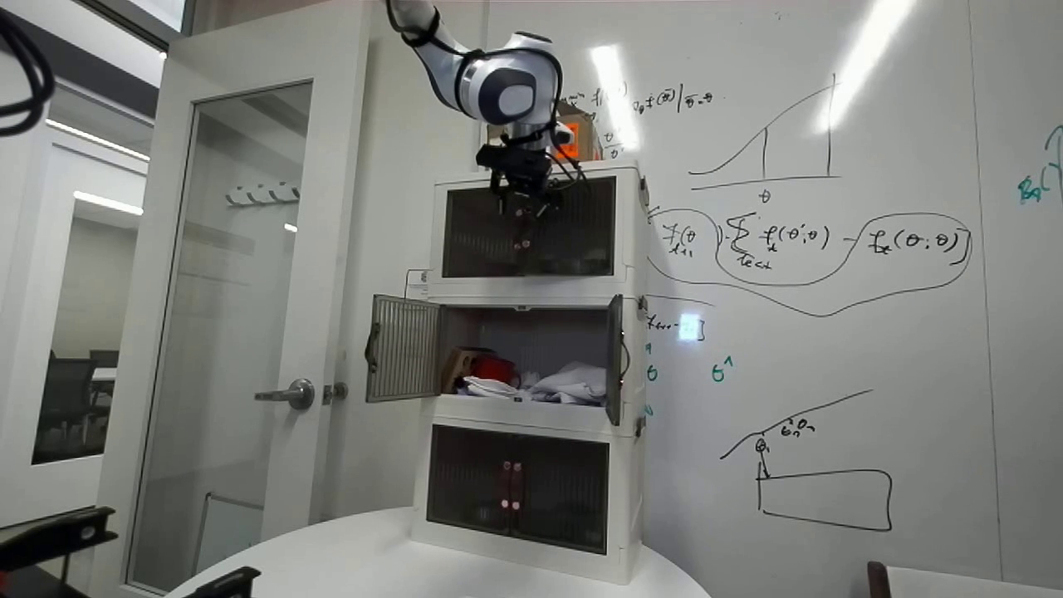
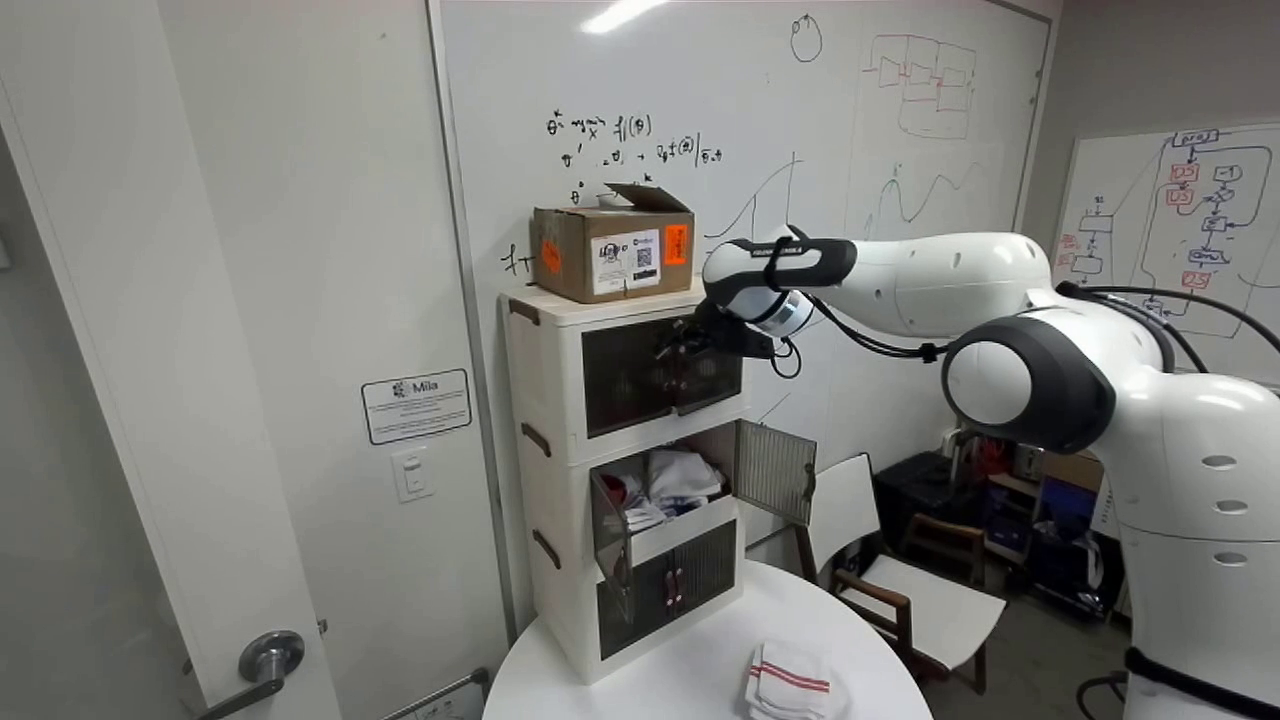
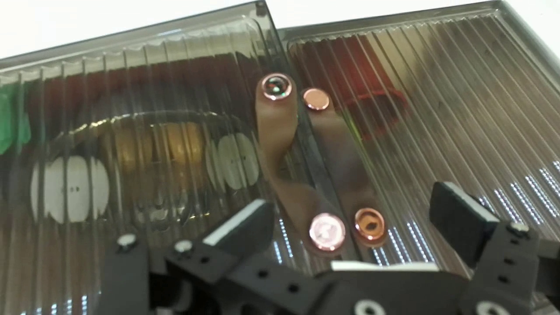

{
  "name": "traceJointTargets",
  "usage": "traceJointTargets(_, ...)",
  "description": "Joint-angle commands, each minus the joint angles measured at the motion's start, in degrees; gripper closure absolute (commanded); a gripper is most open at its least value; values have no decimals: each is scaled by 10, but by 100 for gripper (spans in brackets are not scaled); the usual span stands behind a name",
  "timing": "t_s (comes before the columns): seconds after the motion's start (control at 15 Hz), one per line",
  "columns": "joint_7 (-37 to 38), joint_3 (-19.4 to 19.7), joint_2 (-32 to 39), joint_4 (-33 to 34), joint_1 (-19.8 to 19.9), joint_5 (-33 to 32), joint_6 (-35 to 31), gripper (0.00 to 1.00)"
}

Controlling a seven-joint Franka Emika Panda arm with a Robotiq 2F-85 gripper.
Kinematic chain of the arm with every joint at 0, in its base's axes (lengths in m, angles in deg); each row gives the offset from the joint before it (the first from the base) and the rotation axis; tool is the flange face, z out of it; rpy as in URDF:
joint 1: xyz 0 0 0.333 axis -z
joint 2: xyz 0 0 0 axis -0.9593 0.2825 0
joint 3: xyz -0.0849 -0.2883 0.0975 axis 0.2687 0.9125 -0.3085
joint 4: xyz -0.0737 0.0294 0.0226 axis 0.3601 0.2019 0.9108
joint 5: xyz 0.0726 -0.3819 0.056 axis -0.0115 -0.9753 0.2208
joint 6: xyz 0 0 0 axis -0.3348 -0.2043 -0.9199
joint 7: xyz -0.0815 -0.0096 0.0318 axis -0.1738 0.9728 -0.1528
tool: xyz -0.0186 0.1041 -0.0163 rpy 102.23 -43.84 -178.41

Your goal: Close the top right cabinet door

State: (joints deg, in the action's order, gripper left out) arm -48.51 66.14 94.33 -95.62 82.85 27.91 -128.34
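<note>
The top right cabinet door is a brown-tinted pane, close to shut. In an exterior view and the wrist view, its free edge stands slightly in front of the matching left door. The wrist view looks upside down, so this door is on its left. My gripper is open and empty before the upper middle of the top tier, also in an exterior view. In the wrist view its fingers straddle the upper ends of both door handles. Whether they touch the panes I cannot tell.
Both middle-tier doors stand open, with cloths inside. The bottom doors are shut. A cardboard box sits on the cabinet. A folded towel lies on the round table; a chair stands beside it.
</note>
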Motion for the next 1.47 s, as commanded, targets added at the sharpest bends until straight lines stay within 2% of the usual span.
traceJointTargets(0.0,3,-3,1,2,4,-3,2,0)
traceJointTargets(0.4,1,8,-24,-15,17,-19,43,0)
traceJointTargets(0.73,14,55,-51,-27,10,-121,99,0)
traceJointTargets(0.93,13,70,-63,-43,6,-178,97,0)
traceJointTargets(1.2,16,64,-63,-77,0,-176,30,0)
traceJointTargets(1.4,29,56,-51,-103,-12,-168,-78,0)
